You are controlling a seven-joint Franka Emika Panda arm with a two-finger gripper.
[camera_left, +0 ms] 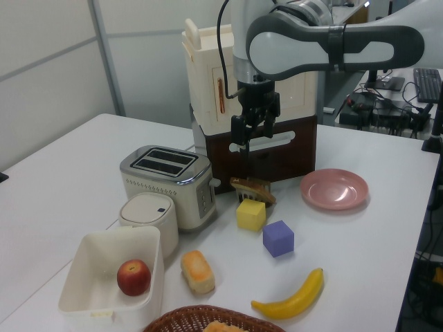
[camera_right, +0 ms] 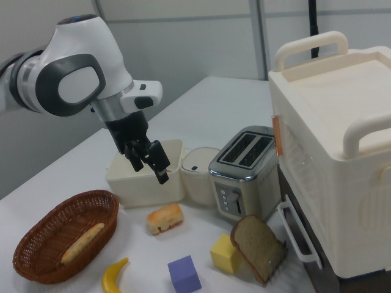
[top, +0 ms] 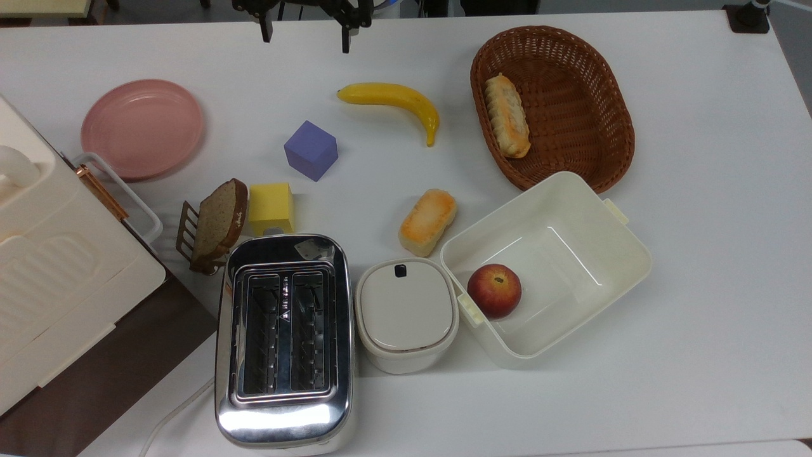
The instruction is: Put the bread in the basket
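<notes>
Nearest the top view's lower edge, we note the toaster, with a lidded white pot and a cream container holding an apple alongside. Just beyond them the bread lies flat on the table, free on all sides, so access from above looks unobstructed. We find the basket well apart, toward the top view's upper right; it already holds a longer ridged roll along one side, leaving room beside it. We record the gripper raised above the far table edge, fingers spread, holding nothing. We judge the approach has not begun.
</notes>
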